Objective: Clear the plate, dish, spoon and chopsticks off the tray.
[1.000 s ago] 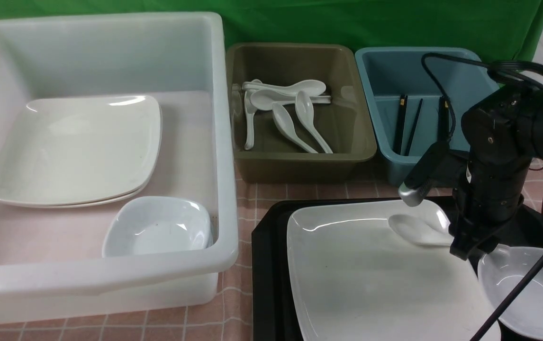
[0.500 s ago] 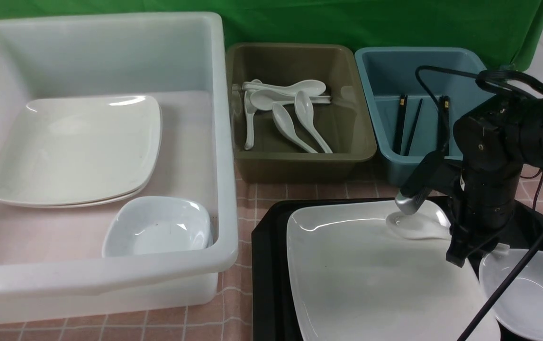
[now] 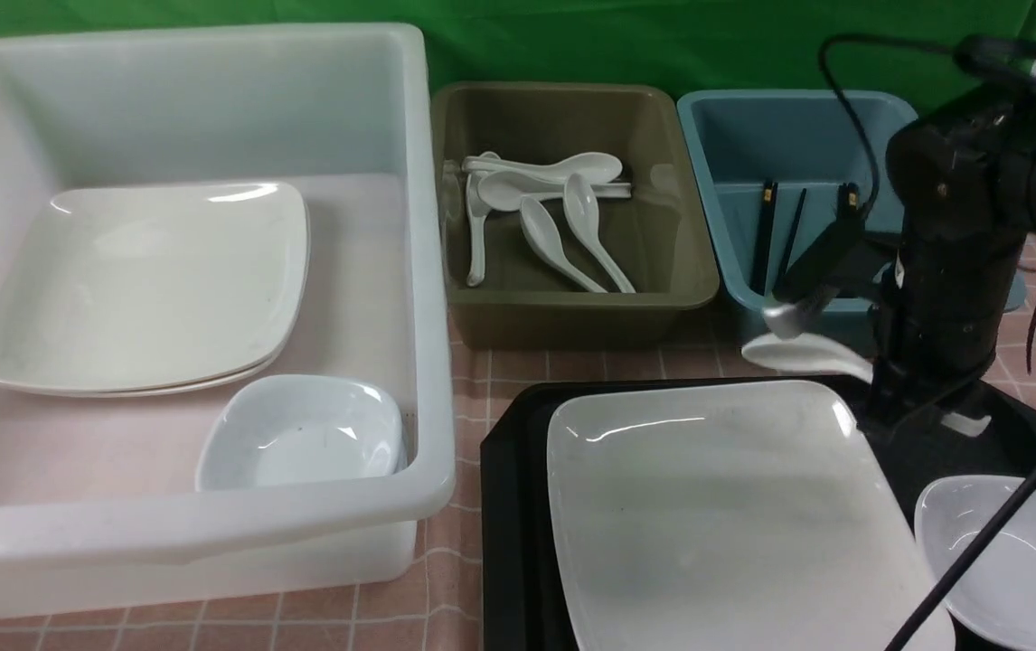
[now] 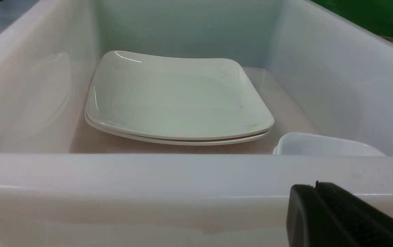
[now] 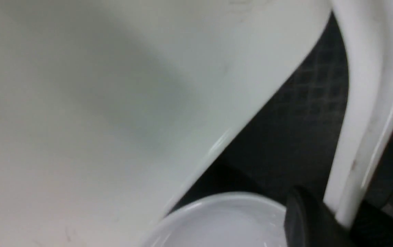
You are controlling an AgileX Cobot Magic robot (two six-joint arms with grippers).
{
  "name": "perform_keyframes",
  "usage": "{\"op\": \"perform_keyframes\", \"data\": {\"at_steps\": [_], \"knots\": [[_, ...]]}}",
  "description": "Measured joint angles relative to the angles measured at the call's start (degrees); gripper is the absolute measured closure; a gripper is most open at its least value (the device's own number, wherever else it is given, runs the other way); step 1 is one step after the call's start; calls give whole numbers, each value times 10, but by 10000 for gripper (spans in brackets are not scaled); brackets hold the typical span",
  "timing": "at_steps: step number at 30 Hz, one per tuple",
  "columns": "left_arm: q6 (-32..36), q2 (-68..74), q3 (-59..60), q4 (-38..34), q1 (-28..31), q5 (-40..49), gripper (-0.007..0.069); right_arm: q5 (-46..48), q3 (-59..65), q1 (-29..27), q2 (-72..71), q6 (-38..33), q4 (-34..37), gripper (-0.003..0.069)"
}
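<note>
My right gripper is shut on the handle of the white spoon and holds it in the air above the far edge of the black tray. In the right wrist view the spoon handle runs between my dark fingers. Below it, the large square plate lies on the tray, with the small dish at its right. Black chopsticks lie in the blue tub. My left gripper is shut on nothing, low in front of the white tub's near wall.
The white tub at left holds two stacked plates and a small dish. The olive tub holds several spoons. The blue tub stands behind the tray. A black cable crosses over the dish on the tray.
My right gripper closed on the spoon's handle and lifted the spoon off the plate, up and toward the tubs. The left arm has not moved.
</note>
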Motion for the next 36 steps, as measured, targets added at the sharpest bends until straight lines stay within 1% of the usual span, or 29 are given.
{"op": "perform_keyframes", "data": {"at_steps": [1,3,4,6,7,11,12,13,15,17,21,23,26,27,28,29,30,31,32,33,34,35,36], "knots": [[0,0,0,0,0,0,620,2,-4,0,-4,0,6,569],[0,0,0,0,0,0,620,26,-29,0,-31,-1,63,569],[0,0,0,0,0,0,620,27,-31,0,-33,-1,68,569],[0,0,0,0,0,0,620,19,-54,0,-52,-2,139,569],[0,0,0,0,0,0,620,0,-69,0,-56,-2,183,569],[0,0,0,0,0,0,620,-67,-122,0,-42,-1,298,569],[0,0,0,0,0,0,620,-71,-129,0,-40,-1,303,569],[0,0,0,0,0,0,620,-110,-159,0,-17,5,346,569],[0,0,0,0,0,0,620,-129,-176,0,0,8,362,569],[0,0,0,0,0,0,620,-187,-220,0,61,10,390,569],[0,0,0,0,0,0,620,-250,-257,0,132,22,397,550],[-1,0,0,0,0,0,620,-274,-264,0,160,24,397,505],[-1,0,0,0,0,0,620,-286,-264,0,176,25,397,361],[-1,0,0,0,0,0,620,-286,-264,0,176,25,397,350],[-1,0,0,0,0,0,620,-276,-266,0,176,28,397,263],[-1,0,0,0,0,0,620,-274,-266,0,176,30,398,263],[-1,0,0,0,0,0,620,-243,-271,0,169,38,399,207],[-1,0,0,0,0,0,620,-237,-272,0,168,39,399,204],[-1,0,0,0,0,0,620,-192,-278,-1,159,51,397,198],[-1,0,0,0,0,0,620,-161,-283,-2,153,55,395,208],[-1,0,0,0,0,0,620,-108,-293,-5,140,57,390,244],[-1,0,0,0,0,0,620,-59,-302,-8,128,58,384,291],[-1,0,0,0,0,0,620,1,-312,-12,112,58,371,368]]}}
